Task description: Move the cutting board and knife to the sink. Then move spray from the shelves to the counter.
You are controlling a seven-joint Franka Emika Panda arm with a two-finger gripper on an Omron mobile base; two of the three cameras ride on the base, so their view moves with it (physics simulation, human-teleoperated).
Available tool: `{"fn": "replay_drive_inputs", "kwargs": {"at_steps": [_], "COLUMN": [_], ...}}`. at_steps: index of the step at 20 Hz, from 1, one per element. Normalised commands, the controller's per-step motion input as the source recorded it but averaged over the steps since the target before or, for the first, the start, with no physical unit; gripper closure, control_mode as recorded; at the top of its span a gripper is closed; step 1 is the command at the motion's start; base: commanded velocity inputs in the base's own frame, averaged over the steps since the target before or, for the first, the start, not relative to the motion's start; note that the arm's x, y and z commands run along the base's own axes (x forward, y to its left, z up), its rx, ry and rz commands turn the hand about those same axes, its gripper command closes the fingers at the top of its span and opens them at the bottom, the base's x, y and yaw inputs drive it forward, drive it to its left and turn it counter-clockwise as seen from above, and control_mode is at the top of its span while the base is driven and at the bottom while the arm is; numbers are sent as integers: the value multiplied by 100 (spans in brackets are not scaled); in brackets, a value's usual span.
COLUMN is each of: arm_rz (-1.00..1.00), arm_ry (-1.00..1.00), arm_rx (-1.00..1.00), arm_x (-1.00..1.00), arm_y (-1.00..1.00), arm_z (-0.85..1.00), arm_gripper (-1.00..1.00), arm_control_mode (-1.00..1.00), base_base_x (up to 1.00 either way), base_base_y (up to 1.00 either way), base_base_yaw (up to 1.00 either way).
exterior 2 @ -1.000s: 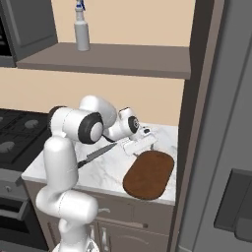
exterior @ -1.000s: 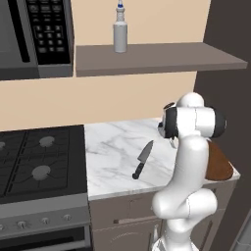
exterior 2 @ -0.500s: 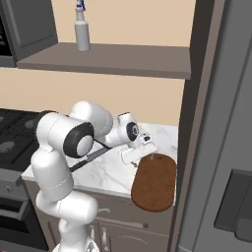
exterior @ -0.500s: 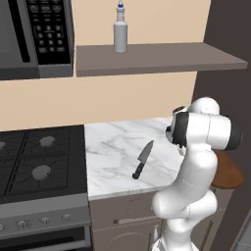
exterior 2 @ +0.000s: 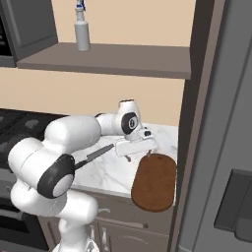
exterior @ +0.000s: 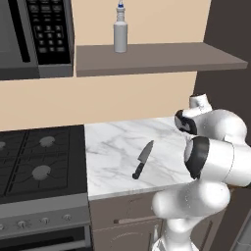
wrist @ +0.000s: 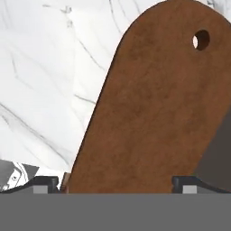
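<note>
The dark reddish-brown cutting board (exterior 2: 155,182) lies at the right end of the counter (exterior 2: 110,172) and juts over its front edge. My gripper (exterior 2: 138,155) hovers open over the board's far end. In the hand view the cutting board (wrist: 153,113) runs lengthwise between my fingertips (wrist: 45,182), and my gripper (wrist: 116,182) holds nothing. The black-handled knife (exterior: 143,159) lies in the middle of the counter (exterior: 112,142). On the shelves (exterior: 157,58) stands the spray (exterior: 120,34), upright at the left end. The sink is out of view.
A gas stove (exterior: 39,159) adjoins the counter on the left, under a microwave (exterior: 34,34). A tall grey fridge (exterior 2: 221,147) closes off the right side, next to the board. My arm's elbow (exterior: 211,157) bulks over the counter's right front.
My arm has swung right and the hand has come round over the board's far end. The board seems to sit slightly nearer the front edge. The gripper stays open; the knife has not moved.
</note>
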Motion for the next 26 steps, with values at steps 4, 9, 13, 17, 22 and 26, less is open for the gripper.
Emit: {"fn": "replay_drive_inputs", "kwargs": {"at_steps": [4,9,13,17,22,26], "arm_rz": [-32,-32,-36,-54,-69,-74], "arm_ry": [0,0,0,0,-6,-14], "arm_rx": [30,34,36,26,23,20], "arm_x": [-100,-100,-100,-100,-85,-59], "arm_y": [-36,-42,-34,-6,3,17], "arm_z": [0,0,0,-5,-28,-39], "arm_gripper": [-100,-100,-100,-100,-100,-100], "arm_control_mode": [-100,-100,-100,-100,-100,-100], "base_base_x": [0,0,0,0,0,0], "base_base_y": [0,0,0,0,0,0], "base_base_yaw": [0,0,0,0,0,0]}}
